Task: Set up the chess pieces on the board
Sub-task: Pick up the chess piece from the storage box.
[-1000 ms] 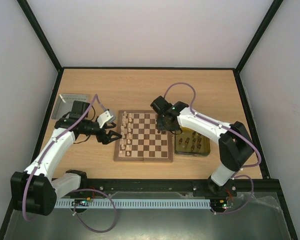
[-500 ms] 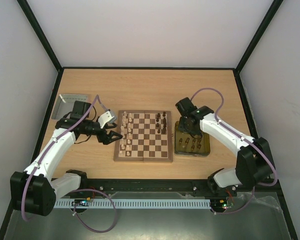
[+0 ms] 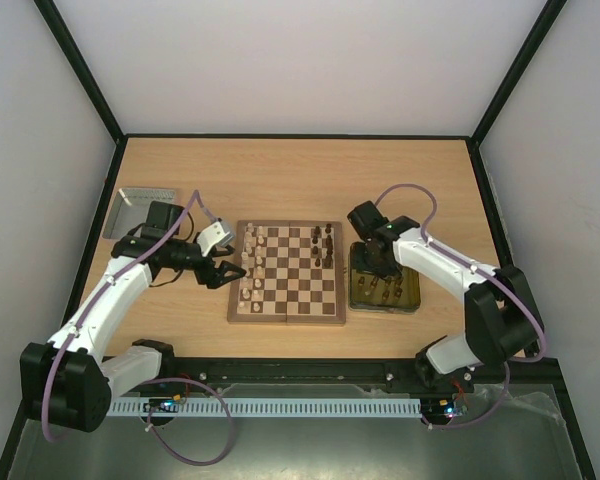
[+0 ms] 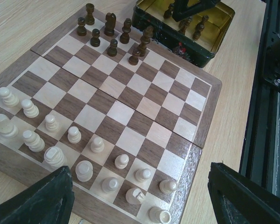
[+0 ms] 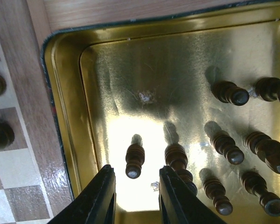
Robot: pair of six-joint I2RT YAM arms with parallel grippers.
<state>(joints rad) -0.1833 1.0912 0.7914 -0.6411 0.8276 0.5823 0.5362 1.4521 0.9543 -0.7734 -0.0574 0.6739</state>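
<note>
Just beneath right hand (image 5: 136, 173), dark pawn (image 5: 134, 161)

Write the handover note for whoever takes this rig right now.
Left gripper: jaws open, empty, beside the board on its pale side.
Right gripper: jaws open inside the yellow tray, one dark piece between them, not gripped.
Done: pale pieces stand in two rows; some dark pieces stand at the opposite edge.
Left: move the tray's remaining dark pieces onto the board.
</note>
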